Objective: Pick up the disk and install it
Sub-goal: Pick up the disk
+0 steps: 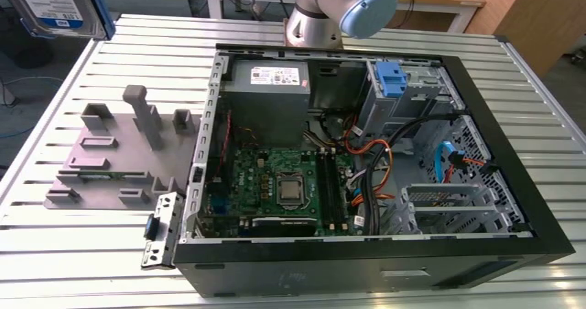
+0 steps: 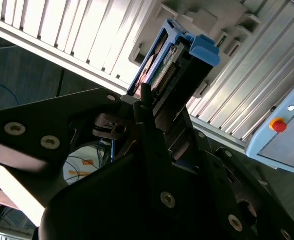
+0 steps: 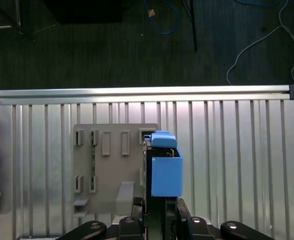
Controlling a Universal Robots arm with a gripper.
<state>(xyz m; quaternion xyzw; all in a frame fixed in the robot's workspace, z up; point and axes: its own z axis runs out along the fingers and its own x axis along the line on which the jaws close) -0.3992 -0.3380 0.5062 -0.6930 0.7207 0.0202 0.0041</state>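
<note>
The disk point(image 1: 57, 5), silver with a blue-and-white label and a blue carrier bracket, hangs high at the exterior view's far left, cut off by the picture's edge. It is well away from the open computer case point(image 1: 512, 206). Both wrist views show my gripper point(image 3: 157, 205) shut on the disk point(image 3: 165, 170), edge-on between the black fingers point(image 2: 145, 107). The disk point(image 2: 179, 60) is held in the air above the slatted table, over the grey fixture plate point(image 3: 111, 165).
The grey fixture plate point(image 1: 110, 158) with upright holders lies on the table at the exterior view's left of the case. Inside the case are the grey power supply point(image 1: 268, 82), motherboard point(image 1: 284, 185), cables and a metal bay with a blue latch point(image 1: 392, 79). A pendant point(image 2: 282, 135) lies nearby.
</note>
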